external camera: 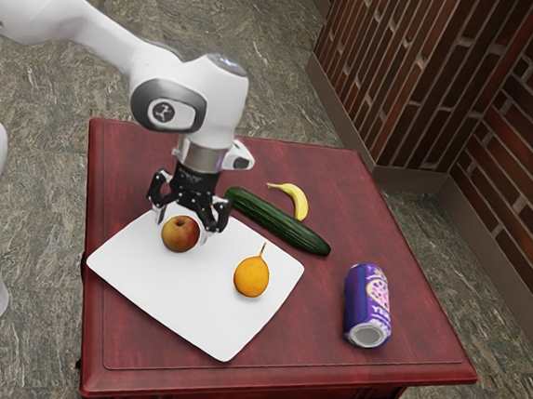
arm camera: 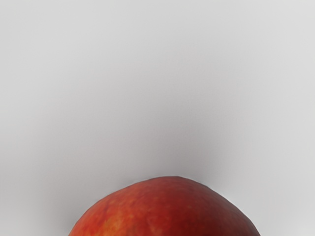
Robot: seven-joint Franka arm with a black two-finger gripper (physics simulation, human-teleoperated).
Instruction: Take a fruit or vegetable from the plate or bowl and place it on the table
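Open tool (external camera: 184,227) straddling the apple (external camera: 180,234), left of centre in the exterior view.

The tool points down with its fingers parted, one toward each side of the apple and not closed on it. The fruit seems to sit just under the palm, so the coming move looks like a short settling and a squeeze across its round body, which has no long axis to match. The apple appears to rest on the upper part of the white plate (external camera: 183,295); the orange fruit (external camera: 251,278) lies toward the plate's right corner, apart from the tool. Beyond the plate's upper right edge, the cucumber (external camera: 278,222) slants across the table (external camera: 327,359).
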